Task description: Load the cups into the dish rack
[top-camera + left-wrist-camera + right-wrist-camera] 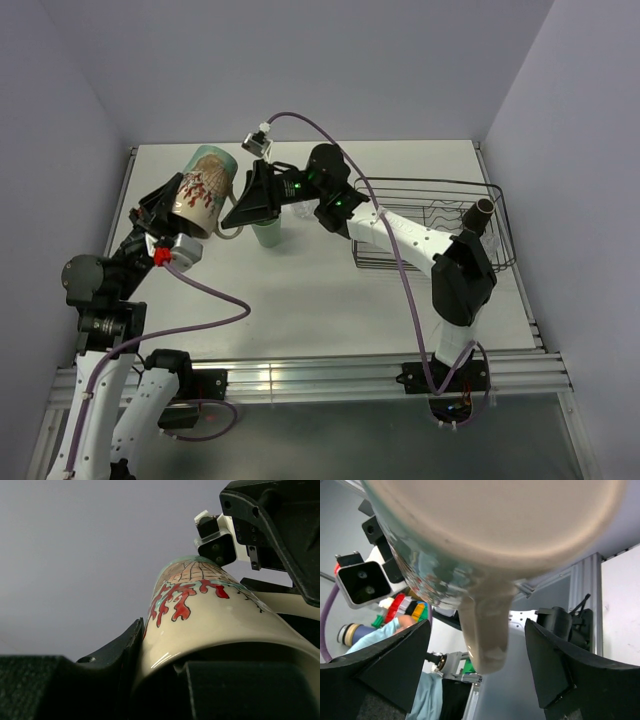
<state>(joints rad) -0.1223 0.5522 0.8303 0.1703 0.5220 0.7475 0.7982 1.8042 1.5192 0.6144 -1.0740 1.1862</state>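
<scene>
Lavender walls (300, 60) close in a white tabletop (330, 300). The dish rack (420, 186) sits along its right edge toward the far corner, with a small dark brown cup (481, 213) at its right end.

The cream patterned mug (203, 188) is in the air above the far left part of the tabletop. The left gripper (185, 222) is clamped on one end of it, and the mug is tilted toward the right arm. The right gripper (232, 212) has its jaws wide. In the right wrist view its fingers (390, 670) stand on either side of the mug's handle (482, 640), clear of it on both sides.

This looks like a handover, and the handle is the weak point.

- **Slipping in the grip:** the handle is narrow, glazed and rounded. If the jaws close on it alone, the mug's weight could make it swing or slide out.
- **Dropping the mug:** if the left gripper lets go before the right grip is firm, the mug falls. The green tumbler (266, 234) stands on the tabletop just below and beside the meeting point, so it could be knocked over.
- **Straining both arms:** if the jaws close off-centre, one pad could push the handle sideways against the left arm's hold.
- **Hitting the other arm:** the two wrists are very close, so a small misjudged move could bring the right fingers against the left gripper.
</scene>
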